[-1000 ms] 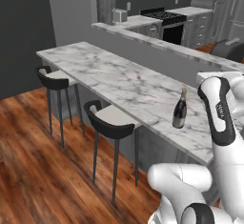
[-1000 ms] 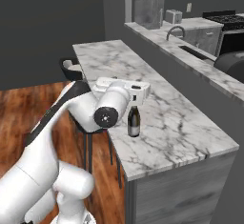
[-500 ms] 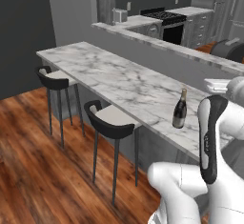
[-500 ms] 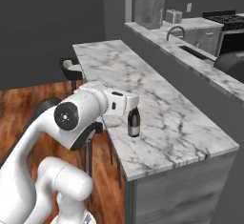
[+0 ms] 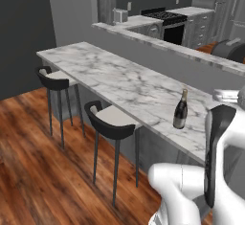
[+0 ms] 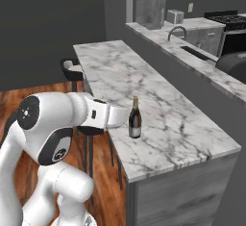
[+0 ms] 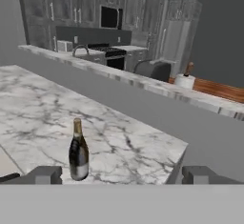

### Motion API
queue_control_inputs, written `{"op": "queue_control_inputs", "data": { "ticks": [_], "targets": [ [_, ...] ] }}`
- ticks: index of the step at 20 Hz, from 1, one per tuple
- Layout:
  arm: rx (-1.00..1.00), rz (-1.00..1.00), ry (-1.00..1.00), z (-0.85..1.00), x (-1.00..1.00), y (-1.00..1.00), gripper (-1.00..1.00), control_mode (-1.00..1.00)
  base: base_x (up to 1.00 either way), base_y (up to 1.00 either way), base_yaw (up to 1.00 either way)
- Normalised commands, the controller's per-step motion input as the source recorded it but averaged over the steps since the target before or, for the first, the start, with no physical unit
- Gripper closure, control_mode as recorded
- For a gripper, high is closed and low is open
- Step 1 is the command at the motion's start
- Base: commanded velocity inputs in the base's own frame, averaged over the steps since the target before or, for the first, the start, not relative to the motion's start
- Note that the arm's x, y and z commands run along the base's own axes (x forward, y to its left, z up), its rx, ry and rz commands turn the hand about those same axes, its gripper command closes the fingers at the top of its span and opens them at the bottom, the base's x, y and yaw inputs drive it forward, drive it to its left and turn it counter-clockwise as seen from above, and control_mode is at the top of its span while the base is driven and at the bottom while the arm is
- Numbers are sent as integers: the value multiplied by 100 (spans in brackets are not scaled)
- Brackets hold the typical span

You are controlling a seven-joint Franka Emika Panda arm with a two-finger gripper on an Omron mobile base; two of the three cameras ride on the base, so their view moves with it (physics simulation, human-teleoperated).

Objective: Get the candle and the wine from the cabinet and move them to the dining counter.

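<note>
The wine (image 7: 78,151) is a dark bottle with a gold neck and a pale label. It stands upright near the front edge of the dining counter (image 7: 28,104), a long white marble slab. My gripper (image 7: 123,175) is open, with its fingertips (image 7: 45,174) level with the bottle's base. The bottle stands free, a little beyond the fingers and closer to the left one. In the right base view the gripper (image 6: 124,117) reaches in from the counter's edge beside the wine (image 6: 135,119). The wine (image 5: 180,110) also shows on the counter (image 5: 110,71). The candle is out of view. Dark grey cabinets (image 7: 71,8) line the far wall.
Two black bar stools (image 5: 112,121) (image 5: 55,78) stand under the counter's front edge over the wood floor. A raised marble ledge (image 5: 167,44) runs behind the counter, with a sink faucet (image 6: 175,30) and a stove (image 5: 162,18) beyond it.
My hand has dropped from above the bottle and drawn back toward the counter's edge. The gripper stays open and the wine has not moved.
</note>
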Motion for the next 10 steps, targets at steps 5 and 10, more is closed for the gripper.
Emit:
{"op": "queue_control_inputs", "data": {
  "ticks": [5,10],
  "targets": [
    [-3,-3,7,-7,-4,7,-100,-100,0,0,0],
    [0,0,-3,-4,-31,0,-100,-100,0,0,0]
  ]
}}
